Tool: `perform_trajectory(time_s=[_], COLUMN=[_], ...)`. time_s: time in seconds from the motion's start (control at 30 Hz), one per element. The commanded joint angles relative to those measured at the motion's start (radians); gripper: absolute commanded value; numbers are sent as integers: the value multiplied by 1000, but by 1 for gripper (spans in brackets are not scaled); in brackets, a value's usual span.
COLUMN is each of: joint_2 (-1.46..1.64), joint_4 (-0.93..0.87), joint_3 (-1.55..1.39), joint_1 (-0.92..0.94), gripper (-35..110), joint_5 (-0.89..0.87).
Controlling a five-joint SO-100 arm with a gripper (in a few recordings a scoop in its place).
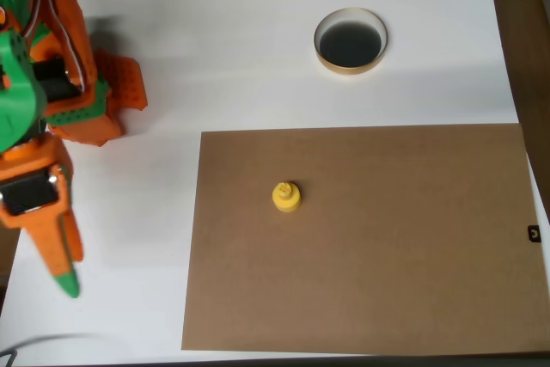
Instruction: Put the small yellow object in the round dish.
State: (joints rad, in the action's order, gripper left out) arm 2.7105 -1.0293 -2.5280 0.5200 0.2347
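Overhead view. I see my gripper (67,277) at the lower left of the picture, over the white table (258,58), its orange fingers ending in a green tip that points toward the bottom edge. The fingers are partly open with nothing between them, so I read the gripper as opening and empty.

Nearest to it, to its right, lies a brown board (412,281) flat on the table. The small yellow object (286,197) stands upright on this board, well apart from the gripper, right of it and slightly farther up the picture.

Farthest from the gripper, up and to the right beyond the board's top edge, the round dish (351,40) rests on the bare table. Its dark inside holds nothing.

The arm (51,83), orange with green parts, runs from the upper left corner down the left edge to the gripper.
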Motion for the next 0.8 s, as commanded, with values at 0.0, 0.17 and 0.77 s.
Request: perform_trajectory(time_s=[0.0, 0.17, 0.77], joint_2=[-44, -215, -718], joint_4=[-64, -89, -89], joint_3=[112, 192, 454], joint_1=[-127, -212, -433], gripper=[23, 23, 24], joint_5=[26, 41, 26])
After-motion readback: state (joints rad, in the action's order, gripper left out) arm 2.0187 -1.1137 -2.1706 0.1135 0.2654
